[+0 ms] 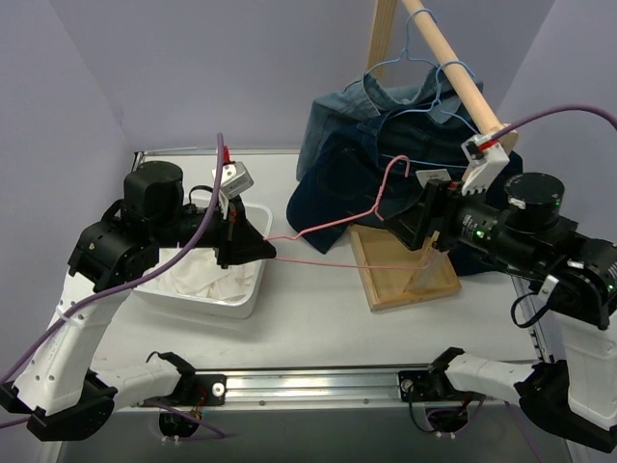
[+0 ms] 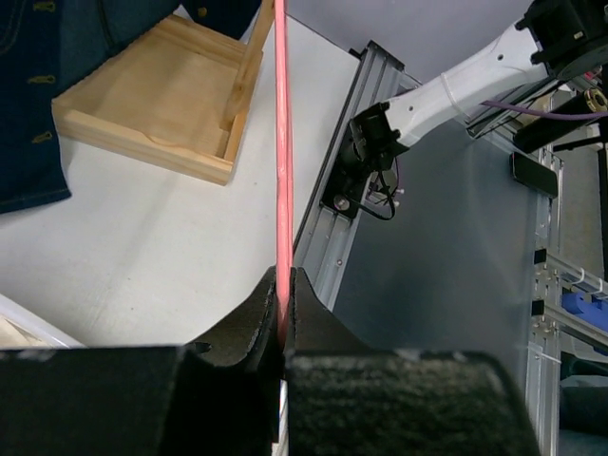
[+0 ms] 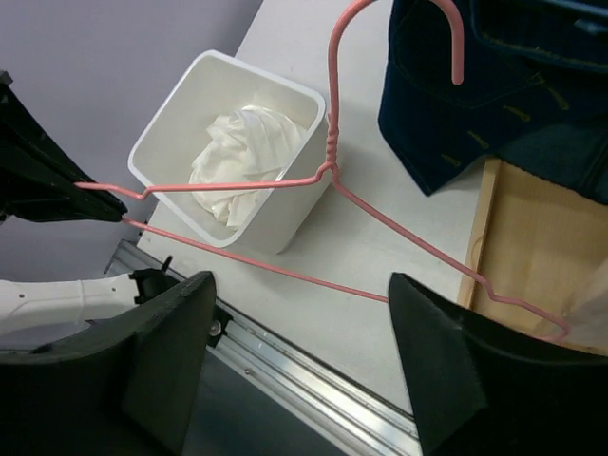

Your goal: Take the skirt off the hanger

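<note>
Surroundings: A wooden stand is set toward the right edge of the worktop, and a rod is carried slanting over the far right corner. Dark-blue denim garments are hung from the rod on light-blue hangers and drape down behind the stand.
Bin: A white bin is placed toward the left edge.
Skirt: The skirt is seen crumpled inside the bin, clear of any wire.
Hanger: The hanger is held bare across the middle of the worktop, between the bin and the stand.
In the way: The hook is seen against the dark denim. The right corner lies over the stand's base, and whether they touch cannot be told.
Left fingers: The left fingers are clenched on the pink wire at the hanger's left corner, just beside the bin's right rim.
Right fingers: The right fingers are spread wide and nothing is grasped. The lower wire is seen crossing beyond the gap between them.
</note>
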Robot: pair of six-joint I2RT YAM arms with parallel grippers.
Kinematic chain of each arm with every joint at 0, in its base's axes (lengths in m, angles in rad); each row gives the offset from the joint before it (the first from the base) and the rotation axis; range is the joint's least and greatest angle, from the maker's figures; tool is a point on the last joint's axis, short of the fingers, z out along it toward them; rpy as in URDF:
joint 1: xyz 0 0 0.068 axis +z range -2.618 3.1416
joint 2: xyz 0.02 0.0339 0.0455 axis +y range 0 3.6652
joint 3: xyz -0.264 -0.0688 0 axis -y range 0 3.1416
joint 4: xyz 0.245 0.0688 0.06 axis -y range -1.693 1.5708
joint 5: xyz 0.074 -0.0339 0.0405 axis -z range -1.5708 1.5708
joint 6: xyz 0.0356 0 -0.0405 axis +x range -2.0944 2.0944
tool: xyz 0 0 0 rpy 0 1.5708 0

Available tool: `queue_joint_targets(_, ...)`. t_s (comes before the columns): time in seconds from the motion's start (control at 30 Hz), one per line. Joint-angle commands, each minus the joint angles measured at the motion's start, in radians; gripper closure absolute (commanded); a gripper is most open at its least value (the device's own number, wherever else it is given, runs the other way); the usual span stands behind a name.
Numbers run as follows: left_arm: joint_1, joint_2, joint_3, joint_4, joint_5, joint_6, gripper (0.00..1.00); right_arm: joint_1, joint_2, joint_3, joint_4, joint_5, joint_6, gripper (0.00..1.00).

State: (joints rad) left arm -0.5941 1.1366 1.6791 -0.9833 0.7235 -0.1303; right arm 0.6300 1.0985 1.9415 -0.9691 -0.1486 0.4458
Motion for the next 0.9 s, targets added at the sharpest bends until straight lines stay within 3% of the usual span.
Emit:
queue_joint_targets(0.0, -0.001, 0.008, 0.062, 0.086, -0.019, -0.009, 0.98, 0.005, -0.084, 0.014, 0.021, 0.050, -0.004, 0.32)
queue_joint_targets(0.1, -0.001, 0.017, 0.065, 0.138, -0.033, -0.025, 0.98, 0.005, -0.143, -0.029, 0.033, 0.047, 0.004, 0.67)
queue_joint_targets(0.17, -0.001, 0.022, 0.068, 0.173, -0.050, -0.034, 0.98, 0.005, -0.179, -0.052, 0.027, 0.052, 0.007, 1.00)
queue_joint_targets(0.37, -0.001, 0.070, 0.125, 0.301, -0.108, -0.037, 0.98, 0.007, -0.238, -0.070, 0.010, 0.063, 0.014, 1.00)
queue_joint_targets(0.6, 0.000, 0.192, 0.389, 0.072, -0.119, 0.115, 0.98, 0.010, -0.247, -0.046, -0.008, 0.110, 0.034, 1.00)
queue_joint_targets(0.73, 0.000, 0.158, 0.358, -0.012, -0.124, 0.170, 0.98, 0.013, -0.252, -0.053, 0.000, 0.135, 0.039, 1.00)
queue_joint_targets(0.87, 0.002, 0.049, 0.231, -0.083, -0.196, 0.179, 0.98, 0.013, -0.262, -0.070, 0.020, 0.146, 0.039, 1.00)
